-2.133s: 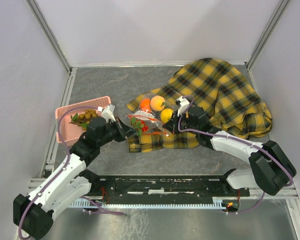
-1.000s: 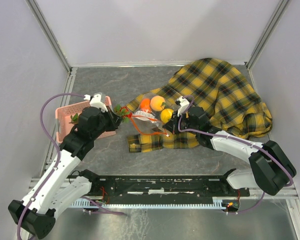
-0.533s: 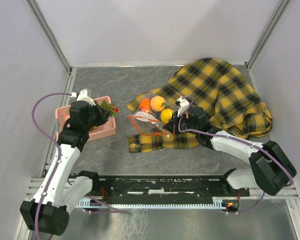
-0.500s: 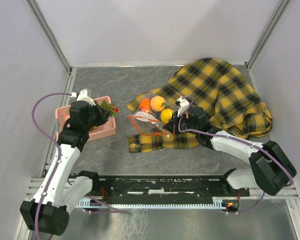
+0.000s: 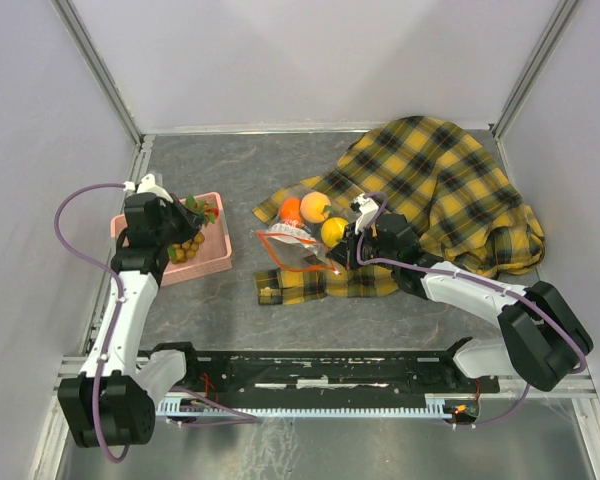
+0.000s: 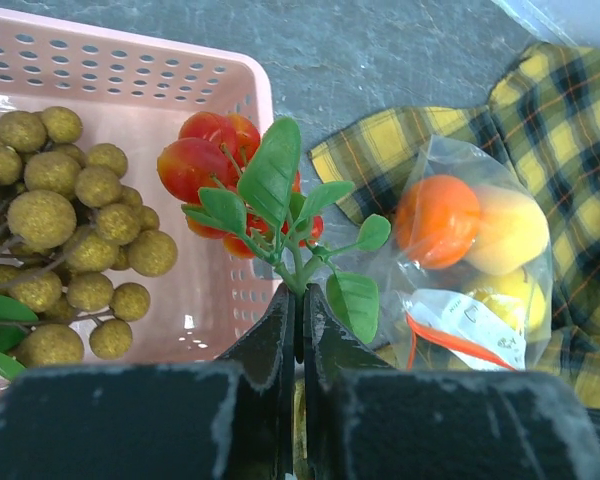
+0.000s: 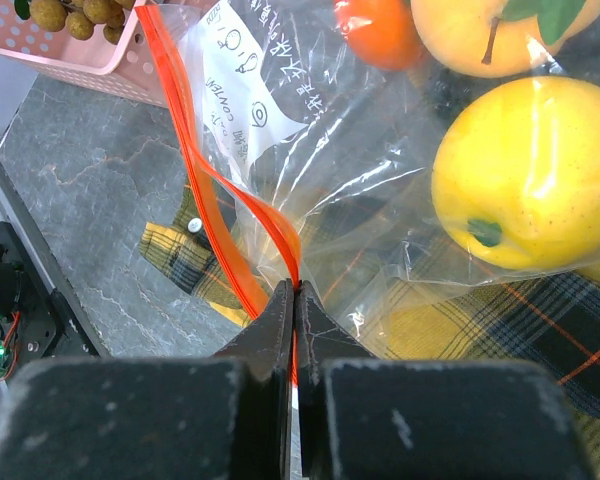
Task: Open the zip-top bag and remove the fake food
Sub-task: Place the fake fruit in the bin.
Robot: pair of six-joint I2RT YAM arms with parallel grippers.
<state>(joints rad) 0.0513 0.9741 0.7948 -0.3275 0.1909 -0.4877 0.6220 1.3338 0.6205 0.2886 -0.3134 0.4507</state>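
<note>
A grey, stone-patterned table (image 5: 280,165) sits between pale lilac walls (image 5: 280,60). The zip-top bag (image 5: 305,242) lies on a plaid cloth (image 5: 450,180) mid-table, with the right tool (image 7: 295,292) pinched on its zip strip (image 7: 175,90). The left tool (image 6: 300,300) clamps a red-berried fake food sprig (image 6: 265,185) over the pink basket (image 6: 130,60).

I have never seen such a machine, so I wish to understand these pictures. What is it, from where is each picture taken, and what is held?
These are two robot arms bolted at the near edge of a grey table. One picture comes from a camera above; the other two come from a camera on each wrist, looking past its tool. The left tool is shut on a fake berry sprig with green leaves, over a pink basket holding a tan bunch. The right tool pinches the red strip of the zip-top bag, which rests on a plaid cloth with round fruits inside.
</note>
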